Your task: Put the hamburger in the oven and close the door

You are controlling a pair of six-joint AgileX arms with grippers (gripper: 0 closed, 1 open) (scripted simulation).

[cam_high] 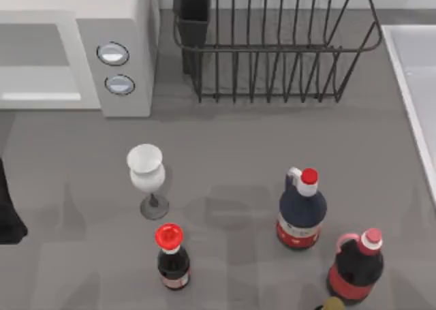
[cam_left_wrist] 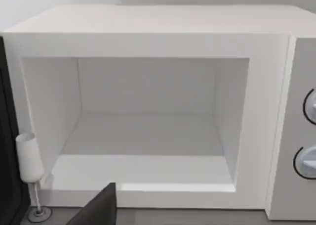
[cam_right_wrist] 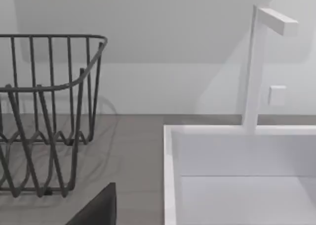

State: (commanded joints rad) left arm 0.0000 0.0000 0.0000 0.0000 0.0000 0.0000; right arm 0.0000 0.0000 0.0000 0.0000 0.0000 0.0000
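- The oven [cam_high: 116,13] stands at the table's [cam_high: 231,146] far left corner: a white box with two round silver knobs [cam_high: 113,53] one above the other on its side panel.
- In the left wrist view the oven [cam_left_wrist: 148,22] is open at the front. Its pale grey cavity [cam_left_wrist: 148,136] is bare, with a thick white frame around it.
- A dark part of the left gripper [cam_left_wrist: 98,210] juts in at that view's edge, facing the cavity. Whether it is wide or narrow, I cannot tell.
- A like dark part of the right gripper [cam_right_wrist: 98,210] shows in the right wrist view, near a wire rack [cam_right_wrist: 44,111] and a white sink [cam_right_wrist: 170,185]. Its state I cannot tell either.
- A white wine glass [cam_high: 146,170] stands upright in front of the oven.
- Nearer the front edge stand three dark bottles with red caps: one [cam_high: 172,255] just beside the glass, two [cam_high: 301,211] [cam_high: 355,266] to the right.
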